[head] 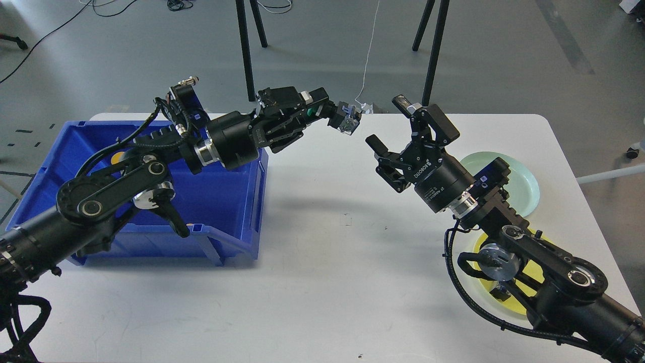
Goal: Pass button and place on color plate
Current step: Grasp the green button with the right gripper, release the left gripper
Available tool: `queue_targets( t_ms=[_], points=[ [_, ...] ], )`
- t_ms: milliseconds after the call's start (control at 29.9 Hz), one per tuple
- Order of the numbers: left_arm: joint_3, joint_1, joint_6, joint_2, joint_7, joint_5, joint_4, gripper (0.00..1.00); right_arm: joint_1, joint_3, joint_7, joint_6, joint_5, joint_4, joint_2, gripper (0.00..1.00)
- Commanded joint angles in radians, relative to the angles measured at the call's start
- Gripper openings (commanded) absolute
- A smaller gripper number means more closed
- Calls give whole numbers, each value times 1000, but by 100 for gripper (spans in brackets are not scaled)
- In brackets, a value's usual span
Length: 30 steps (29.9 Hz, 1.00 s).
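A single view from the robot's head, looking forward and steeply down over a white worktop (322, 262); the camera sits close, so both black arms enter large from the bottom corners, left arm from the left edge, right arm from the right; beyond the worktop's far edge, grey floor (504, 55) and stand legs (245, 50) fill the top.

Grey floor (504, 55), black stand legs (245, 50)

left pincer (336, 117) grips a clear button (313, 111); right pincer (390, 136) gapes.
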Motion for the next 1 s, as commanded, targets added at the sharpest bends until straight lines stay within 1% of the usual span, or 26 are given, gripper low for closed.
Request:
queue_targets(
  t_ms=[0, 434, 601, 702, 768, 802, 902, 969],
  points=[
    [0, 0, 0, 1, 0, 0, 0, 17, 26, -15, 0, 0, 0, -27, 23, 98],
    [0, 0, 0, 1, 0, 0, 3, 17, 76, -48, 0, 3, 1, -100, 121, 98],
    [0, 0, 0, 1, 0, -1, 4, 17, 78, -48, 0, 1, 1, -105, 140, 97],
    [0, 0, 0, 1, 0, -1, 4, 17, 76, -45, 0, 4, 4, -102, 140, 91],
    [0, 0, 0, 1, 0, -1, 4, 17, 73, -42, 0, 4, 6, -103, 138, 79],
    [0, 0, 0, 1, 0, -1, 4, 17, 73, -39, 0, 1, 7, -103, 140, 76],
    [0, 0, 0, 1, 0, -1, 6, 17, 73, -41, 0, 1, 7, -102, 140, 72],
    [0, 0, 0, 1, 0, -1, 6, 17, 75, -44, 0, 4, 9, -102, 138, 66]
  ],
)
